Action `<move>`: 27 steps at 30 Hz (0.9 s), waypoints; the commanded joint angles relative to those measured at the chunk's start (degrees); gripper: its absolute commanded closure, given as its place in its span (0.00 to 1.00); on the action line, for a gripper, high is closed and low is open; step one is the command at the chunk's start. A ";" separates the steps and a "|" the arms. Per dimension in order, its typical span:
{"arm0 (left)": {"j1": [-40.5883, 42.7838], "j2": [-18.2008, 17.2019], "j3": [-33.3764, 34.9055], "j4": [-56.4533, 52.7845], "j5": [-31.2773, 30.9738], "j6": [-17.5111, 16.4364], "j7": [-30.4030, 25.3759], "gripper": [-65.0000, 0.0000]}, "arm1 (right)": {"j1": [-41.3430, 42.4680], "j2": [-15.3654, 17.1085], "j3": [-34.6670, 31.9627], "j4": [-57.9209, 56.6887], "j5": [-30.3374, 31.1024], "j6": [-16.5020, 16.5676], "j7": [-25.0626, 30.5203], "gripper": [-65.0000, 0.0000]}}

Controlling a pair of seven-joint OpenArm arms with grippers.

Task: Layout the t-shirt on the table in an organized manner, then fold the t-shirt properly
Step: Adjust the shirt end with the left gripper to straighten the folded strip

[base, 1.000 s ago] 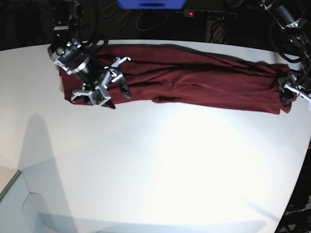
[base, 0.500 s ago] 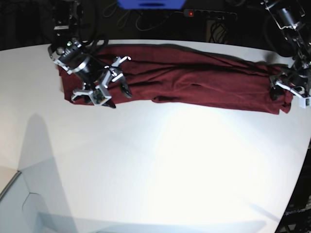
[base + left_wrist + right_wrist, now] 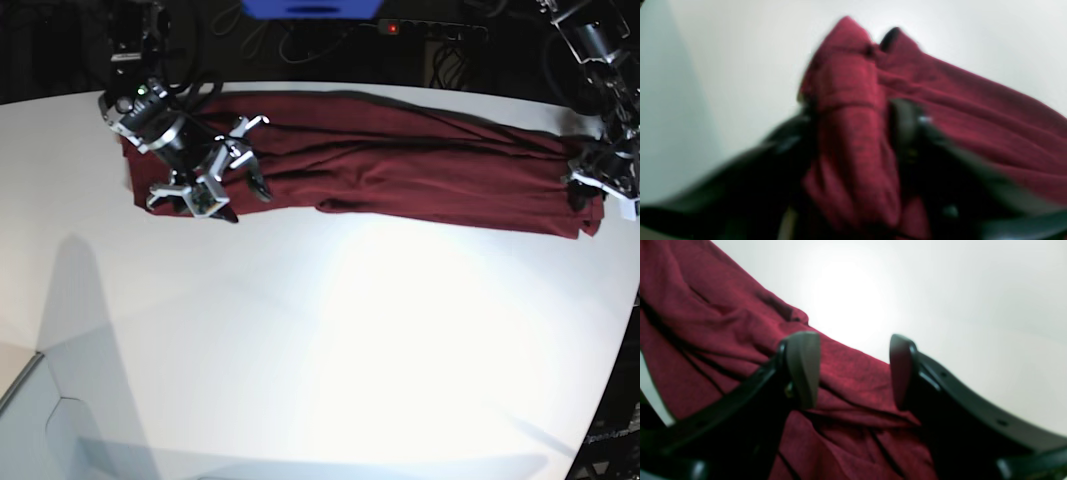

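Observation:
The dark maroon t-shirt [image 3: 400, 170] lies stretched in a long wrinkled band across the far part of the white table [image 3: 320, 340]. My left gripper [image 3: 592, 192] is at the shirt's right end. In the left wrist view a bunched fold of the t-shirt [image 3: 846, 100] fills the gap of the left gripper [image 3: 853, 133], pinched between the dark fingers. My right gripper [image 3: 243, 203] hovers over the shirt's left end with its jaws spread. In the right wrist view the right gripper [image 3: 853, 373] holds nothing, and the t-shirt [image 3: 706, 316] lies below it.
Behind the table's far edge are a power strip with a red light [image 3: 430, 30], dark cables and a blue object [image 3: 310, 8]. The table's curved edge [image 3: 615, 330] runs down the right side. A grey surface [image 3: 30, 420] shows at the bottom left corner.
My left gripper has closed from wide open onto the shirt's right end and shifted slightly there. The right arm and the rest of the shirt have stayed put.

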 commanded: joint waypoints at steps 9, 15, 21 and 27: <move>0.02 -0.23 0.06 -3.73 1.87 0.02 -4.96 1.00 | 0.27 0.15 0.27 0.78 1.04 -0.05 1.42 0.48; 0.02 -0.85 -2.49 1.20 1.78 0.02 -4.52 1.00 | 0.27 0.15 0.45 0.78 0.95 -0.05 1.42 0.48; 0.02 -0.85 -6.01 4.71 1.78 0.11 -4.43 1.00 | 0.27 0.15 0.53 0.78 0.86 -0.05 1.42 0.48; 0.46 -0.41 -6.01 10.87 1.78 0.11 -4.08 1.00 | 0.27 0.15 0.53 0.78 0.86 -0.05 1.42 0.48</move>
